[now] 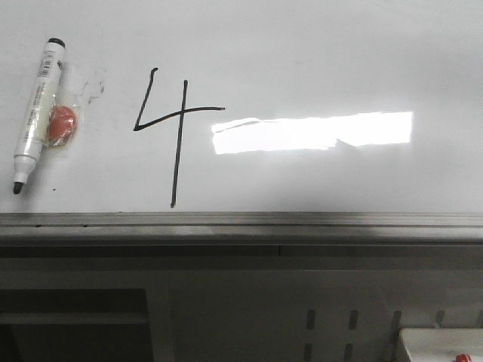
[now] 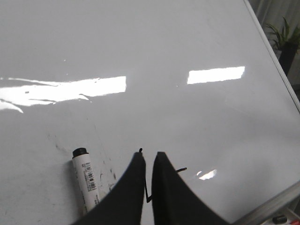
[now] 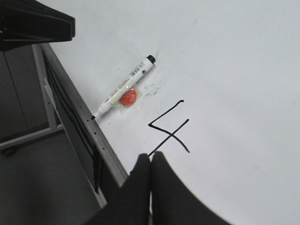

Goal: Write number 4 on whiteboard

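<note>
While both arms hang clear of the writing, each gripper shows its jaws drawn nearly together with only a thin slit between, and nothing held. The left gripper (image 2: 147, 161) is held back from the whiteboard (image 1: 339, 60), away from the marker (image 1: 34, 113); the right gripper (image 3: 150, 161) is also held back from the board, only overlapping the lower end of the number 4 (image 1: 175, 124) in its own wrist view.

The number 4 stands drawn in thin black line on the left half of the board: slanted left stroke, short crossbar, long stem ending just above the grey bottom rail (image 1: 302, 222). The marker lies just left of it, tip down, uncapped at the writing end, with a small red-orange magnet (image 1: 62, 124) against its barrel. Faint grey smudges (image 1: 94, 87) show beside the magnet. A bright rectangular reflection (image 1: 317, 132) lies right of the crossbar.
</note>
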